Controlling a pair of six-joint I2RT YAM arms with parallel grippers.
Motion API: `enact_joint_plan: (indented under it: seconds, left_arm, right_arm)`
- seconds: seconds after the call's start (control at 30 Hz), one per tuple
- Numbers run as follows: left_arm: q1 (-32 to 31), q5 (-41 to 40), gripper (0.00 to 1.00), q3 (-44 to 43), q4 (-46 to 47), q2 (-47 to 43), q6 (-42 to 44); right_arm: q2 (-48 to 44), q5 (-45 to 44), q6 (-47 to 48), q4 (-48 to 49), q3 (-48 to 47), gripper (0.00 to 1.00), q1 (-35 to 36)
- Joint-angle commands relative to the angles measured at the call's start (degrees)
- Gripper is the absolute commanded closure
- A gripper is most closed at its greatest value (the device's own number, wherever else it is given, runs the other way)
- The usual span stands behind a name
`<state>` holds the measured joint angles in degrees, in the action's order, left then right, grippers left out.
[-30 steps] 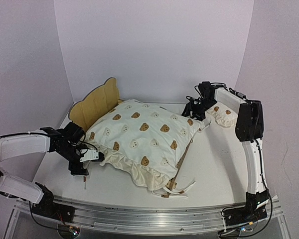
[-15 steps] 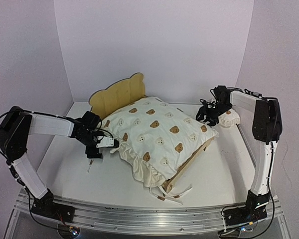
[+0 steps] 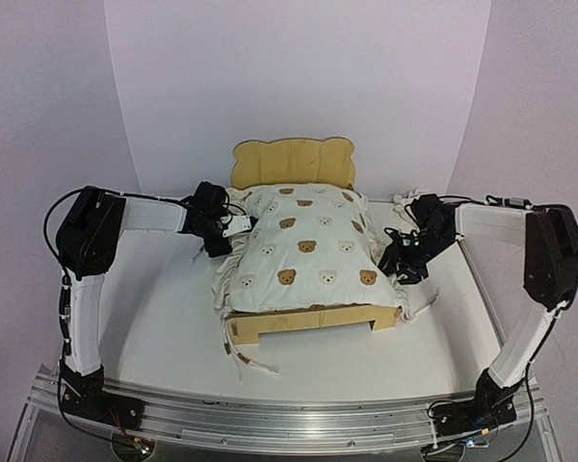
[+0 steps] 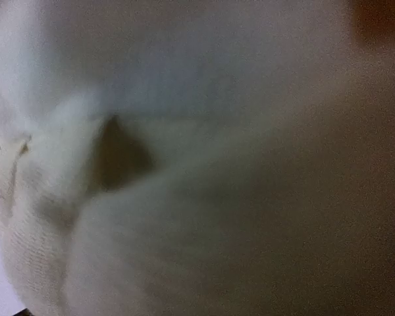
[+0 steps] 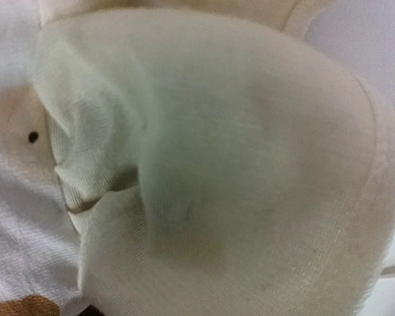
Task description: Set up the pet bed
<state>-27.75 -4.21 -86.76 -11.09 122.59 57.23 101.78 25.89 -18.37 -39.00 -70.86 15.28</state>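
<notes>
The pet bed (image 3: 299, 320) sits about in the middle of the table (image 3: 154, 318). Its curved headboard (image 3: 292, 162) is at the far side and the low wooden foot end faces the arms. The big bear-print cushion (image 3: 303, 245) lies on top and covers pretty much the whole frame. It spills over the left edge and bunches up a bit there. A tie string (image 3: 252, 362) trails onto the table off the near left corner, and another one hangs off the right side.

The left gripper (image 3: 222, 226) is pushed up against the left edge of the cushion, a little way down from the headboard. The right gripper (image 3: 402, 258) is tucked into the cushion's right edge, near the foot end of the bed.

Both wrist cameras are basically useless here. The left one is all blurry cream fabric with one dark fold. The right one shows a puffy bulge of the same fabric with a bit of bear face (image 5: 16, 115) at the left. No fingers show in either view, so it's impossible to tell if either gripper is pinching cloth.
</notes>
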Motion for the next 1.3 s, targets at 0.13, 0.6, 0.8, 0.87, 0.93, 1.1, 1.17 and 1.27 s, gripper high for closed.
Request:
enact_joint_plan:
  seconds: [0.13,0.6,0.8,0.87,0.93,1.1,1.17,1.27]
  left_arm:
    - [1.6,4.0,0.18,-9.5,0.4,4.9,-10.2]
    - [11.4,8.6,0.13,-14.1,-3.6,4.5,-14.9]
    - [17.0,5.3,0.10,-16.3,-3.0,3.1,-17.0]
    - [18.6,5.2,0.09,-17.2,-3.6,1.8,-17.9]
    - [20.0,5.4,0.09,-17.6,-4.6,0.0,-18.8]
    - [21.5,7.0,0.07,-15.2,-8.7,-7.6,-19.3]
    - [21.7,7.9,0.07,-13.5,-10.9,-11.2,-19.2]
    - [21.8,11.6,0.08,-11.5,-17.9,-17.0,-19.3]
  right_arm:
    - [-11.8,-2.2,-15.0,20.1,13.1,0.49,18.5]
    - [-3.0,-15.7,-16.4,33.8,5.7,0.50,42.8]
    - [-7.1,-17.8,-8.8,23.1,6.1,0.48,41.8]
    - [-11.1,-16.9,-6.2,18.1,7.3,0.46,38.6]
    - [-15.8,-15.1,-4.3,11.9,8.1,0.44,32.9]
    - [-24.1,-13.6,4.1,7.9,7.9,0.37,18.5]
    - [-23.0,-11.2,8.0,7.7,4.7,0.37,13.0]
    - [-17.4,-6.7,12.6,8.0,-2.8,0.37,6.0]
